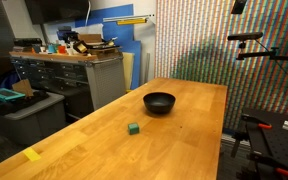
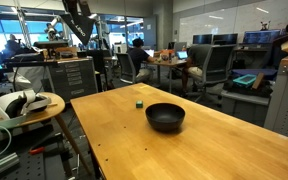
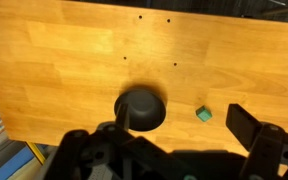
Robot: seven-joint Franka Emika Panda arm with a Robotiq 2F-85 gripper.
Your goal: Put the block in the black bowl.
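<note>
A small green cube (image 1: 133, 128) sits on the wooden table (image 1: 189, 145), a short way from the round black bowl (image 1: 159, 102), which looks empty. Both show in both exterior views, with the cube (image 2: 139, 102) apart from the bowl (image 2: 165, 116). In the wrist view my gripper (image 3: 184, 122) is open and empty, high above the table. The bowl (image 3: 141, 108) lies near one finger and the cube (image 3: 203, 114) lies between the fingers, far below them. My gripper is not clearly visible in either exterior view.
A flat yellow tape piece (image 1: 32, 154) lies near a table corner. Grey cabinets (image 1: 64, 75) stand beside the table. A round side table with gear (image 2: 24, 105) stands close to one edge. Office desks with people (image 2: 154, 60) lie beyond.
</note>
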